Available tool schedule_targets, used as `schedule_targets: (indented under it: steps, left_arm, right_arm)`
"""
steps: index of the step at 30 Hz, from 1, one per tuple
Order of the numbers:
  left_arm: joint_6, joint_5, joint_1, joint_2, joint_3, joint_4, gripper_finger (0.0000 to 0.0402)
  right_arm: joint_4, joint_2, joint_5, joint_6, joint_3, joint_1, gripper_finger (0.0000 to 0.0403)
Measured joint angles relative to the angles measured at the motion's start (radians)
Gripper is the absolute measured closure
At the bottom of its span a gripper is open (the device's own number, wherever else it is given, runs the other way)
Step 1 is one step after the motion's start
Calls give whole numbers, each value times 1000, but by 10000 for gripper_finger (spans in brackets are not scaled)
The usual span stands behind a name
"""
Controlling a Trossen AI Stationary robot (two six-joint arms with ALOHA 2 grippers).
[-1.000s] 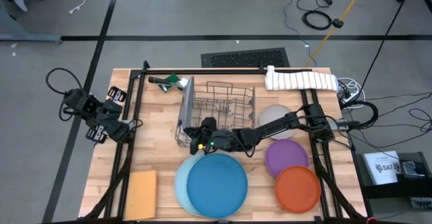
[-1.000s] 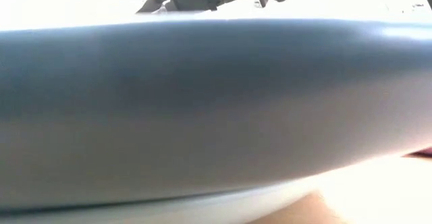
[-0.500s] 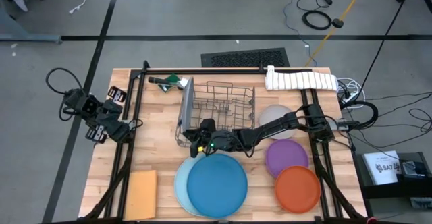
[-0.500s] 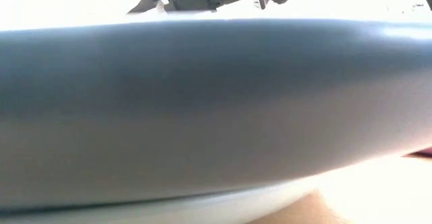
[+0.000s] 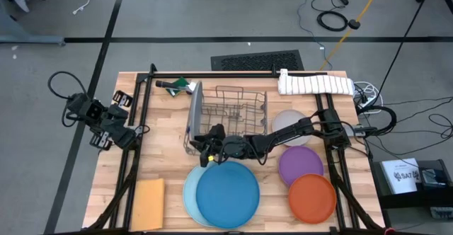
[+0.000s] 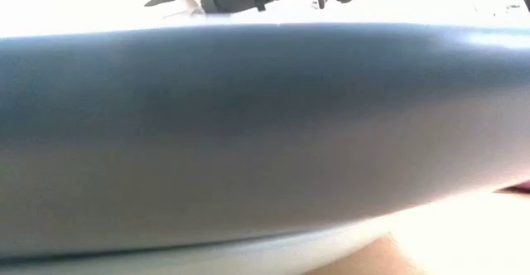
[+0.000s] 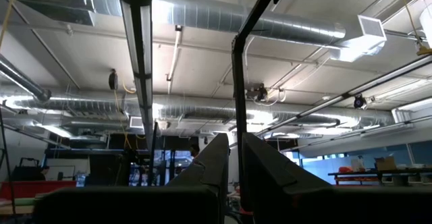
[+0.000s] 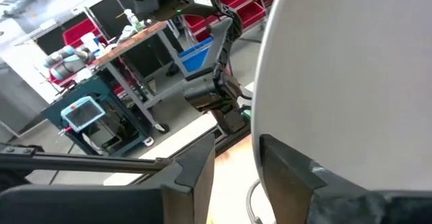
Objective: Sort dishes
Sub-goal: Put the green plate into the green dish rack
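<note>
At the rack's left end a grey-blue plate stands on edge; right gripper beside it, fingers parted. Low view blocked by bright blue plate. Left gripper, far left of rack, fingers nearly together.

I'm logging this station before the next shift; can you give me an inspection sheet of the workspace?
Surface: wooden table, mostly covered.
Job's things: grey-blue plate upright at the wire rack's left end; bright blue plate stacked on pale teal plate; light grey plate, purple plate and orange plate lie flat on the right.
Clutter: tan sheet, rolled white towel, black-handled tool on a green item.
Grippers: right gripper at the rack's front-left corner, fingers apart beside the grey-blue plate; left gripper parked at the table's left edge, shut.
Cables: bundles by both arm bases.
Surroundings: grey floor, floor vent.
</note>
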Motion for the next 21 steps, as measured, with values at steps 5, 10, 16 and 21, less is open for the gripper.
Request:
schedule_targets:
  steps: [5,10,16,21]
  left_arm:
    - [0,0,0,0,0,0,356]
    - [0,0,0,0,0,0,356]
    - [0,0,0,0,0,0,356]
    - [0,0,0,0,0,0,356]
  right_arm:
    - [4,-1,-22,-1,0,1,269]
    - [4,-2,-38,-7,0,1,254]
    - [4,-2,-81,-26,2,1,237]
    - [5,-3,-92,-26,3,1,214]
